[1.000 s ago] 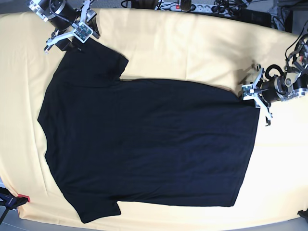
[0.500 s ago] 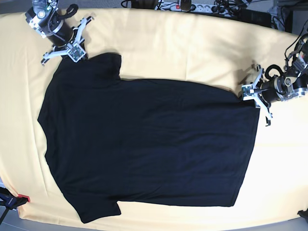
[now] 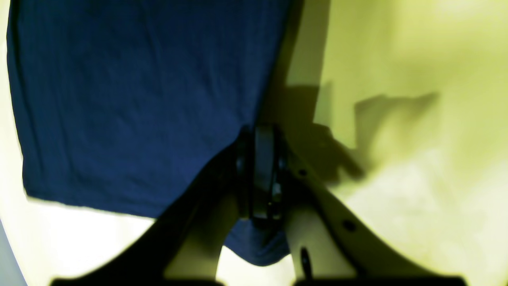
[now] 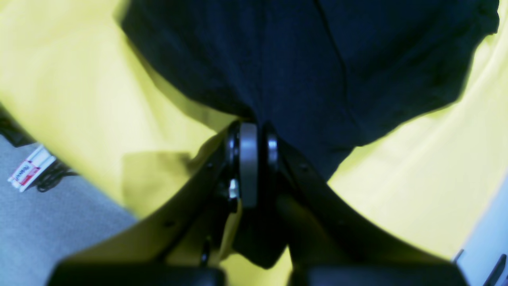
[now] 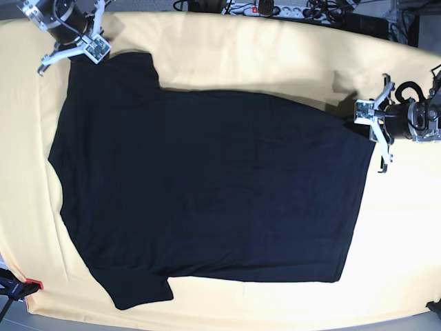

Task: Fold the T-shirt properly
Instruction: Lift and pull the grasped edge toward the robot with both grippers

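Observation:
The black T-shirt [image 5: 207, 186] is held up by its far side, plain side up, over the yellow-covered table [image 5: 241, 55]. Its sleeves point to the left and its hem to the right. My right gripper [image 5: 95, 49] at the far left is shut on the far sleeve's edge. In the right wrist view the gripper [image 4: 248, 155] pinches the dark cloth [image 4: 317, 59]. My left gripper [image 5: 364, 118] at the right is shut on the hem's far corner. In the left wrist view the gripper [image 3: 262, 167] clamps the shirt [image 3: 131, 99]. No print or label shows.
A power strip and cables [image 5: 275, 8] lie along the table's far edge. A small red object [image 5: 33, 284] sits at the near left corner. Grey floor [image 4: 59, 222] shows past the table's edge in the right wrist view.
The left gripper has moved up with the cloth held, and the right gripper has shut on the cloth, so the shirt's far side has risen. The right gripper also moved left, the left gripper slightly right.

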Controlling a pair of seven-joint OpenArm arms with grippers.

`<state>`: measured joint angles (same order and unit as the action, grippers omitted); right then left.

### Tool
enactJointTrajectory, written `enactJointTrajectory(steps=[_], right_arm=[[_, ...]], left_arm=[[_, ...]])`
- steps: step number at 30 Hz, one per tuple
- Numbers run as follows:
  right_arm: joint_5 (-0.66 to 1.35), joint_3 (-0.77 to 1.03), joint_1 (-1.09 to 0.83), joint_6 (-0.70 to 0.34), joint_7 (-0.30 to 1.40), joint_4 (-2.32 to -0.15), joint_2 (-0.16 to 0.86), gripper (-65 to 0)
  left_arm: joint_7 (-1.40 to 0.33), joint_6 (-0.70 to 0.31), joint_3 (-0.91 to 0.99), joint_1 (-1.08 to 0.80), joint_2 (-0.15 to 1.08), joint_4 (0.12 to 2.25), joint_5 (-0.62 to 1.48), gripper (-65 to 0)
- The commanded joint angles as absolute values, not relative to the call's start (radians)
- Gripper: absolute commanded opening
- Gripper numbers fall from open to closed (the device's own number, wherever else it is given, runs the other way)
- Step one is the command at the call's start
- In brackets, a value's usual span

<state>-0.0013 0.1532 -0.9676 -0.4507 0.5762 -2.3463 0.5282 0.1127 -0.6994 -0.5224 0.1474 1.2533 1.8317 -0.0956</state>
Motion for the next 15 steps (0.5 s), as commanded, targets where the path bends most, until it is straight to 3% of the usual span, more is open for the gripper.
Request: enactJointTrajectory(steps=[1, 15], right_arm=[[0.0, 0.172, -1.011, -0.452, 0.571, -2.356, 0.535, -65.0], [0.0, 0.212, -1.275, -0.451, 0.6, -2.356, 0.534, -65.0]], left_arm=[[0.126, -0.698, -0.51, 0.163, 1.288, 1.857, -0.068, -65.0], [0.051, -0.698, -0.51, -0.044, 1.412, 2.055, -0.012, -65.0]])
